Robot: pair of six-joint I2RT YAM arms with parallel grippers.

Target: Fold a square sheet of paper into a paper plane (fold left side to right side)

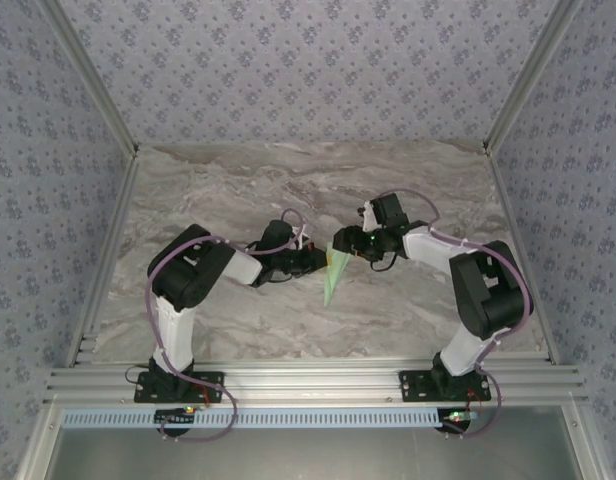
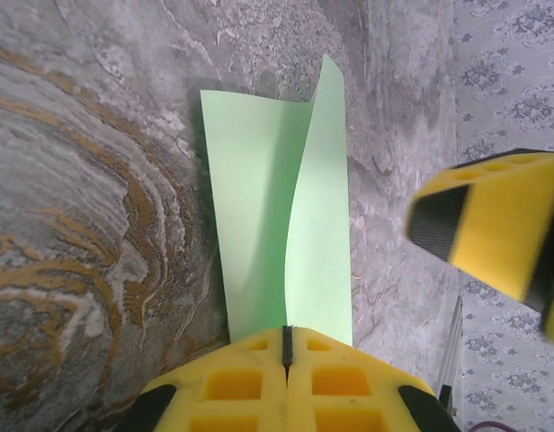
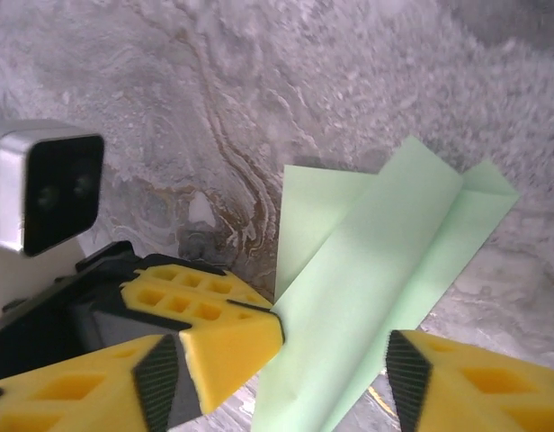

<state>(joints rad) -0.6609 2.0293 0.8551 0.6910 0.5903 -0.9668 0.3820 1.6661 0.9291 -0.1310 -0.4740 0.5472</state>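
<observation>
Part-folded green sheet of paper [image 1: 333, 278] sits over the worktop [image 1: 288, 180], its long axis running from both hands toward the arm bases. Left hand [image 2: 287, 346] is clamped on its far end. Right hand [image 3: 286, 373] has its jaws apart, straddling that same end; contact unclear.

Robot arms: two, left arm [image 1: 193, 275] and right arm [image 1: 483, 285].
End effectors: two, left end effector [image 1: 321, 262] and right end effector [image 1: 341, 242], each with two yellow fingers.
Square sheet of paper [image 1: 333, 280], pale green, part-folded: one, between the end effectors.
Tabletop [image 1: 238, 190], marbled: one.
Patterned walls [image 1: 308, 70]: three.
Wrist camera [image 3: 52, 189], white, beside the left end effector: one.
</observation>
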